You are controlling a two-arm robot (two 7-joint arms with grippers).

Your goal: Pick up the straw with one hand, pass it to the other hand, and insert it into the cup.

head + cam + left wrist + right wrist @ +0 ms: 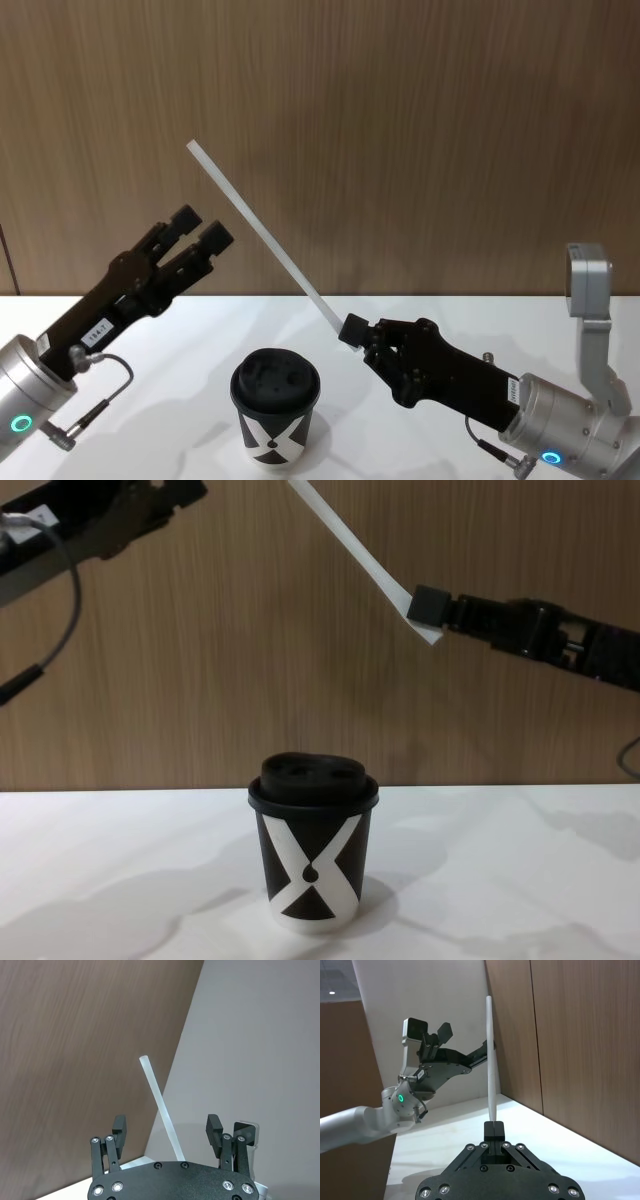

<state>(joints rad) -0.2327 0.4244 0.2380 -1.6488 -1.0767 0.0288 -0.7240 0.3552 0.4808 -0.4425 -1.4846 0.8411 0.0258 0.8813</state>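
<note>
The long, thin white straw (265, 238) hangs in the air above the white bench (450, 310), slanting up toward the robot's left. Its lower end is clamped in the right pincer (352, 328), a black linkage on a silver wrist, whose fingers are closed tight on it. In the right wrist view the straw (490, 1060) rises straight out of that pincer (494, 1130).

The upper part of the straw (160, 1105) lies just beyond the fingers of the left pincer (166, 1129). That pincer is spread wide and holds nothing, and the straw seems to touch neither pad. From the head view, the left pincer (200, 228) reaches up from the lower left, just beside the straw.

The small black paper cup (275, 405) with a domed black lid stands upright on the bench, below and between the two pincers, well apart from the straw. In the chest view the cup (312, 855) shows a big white X on its wall.

A brown wooden wall panel (420, 120) stands behind. A small white label (97, 332) on the left arm carries dark print too small to read surely. A green ring light (20, 424) glows on that wrist.
</note>
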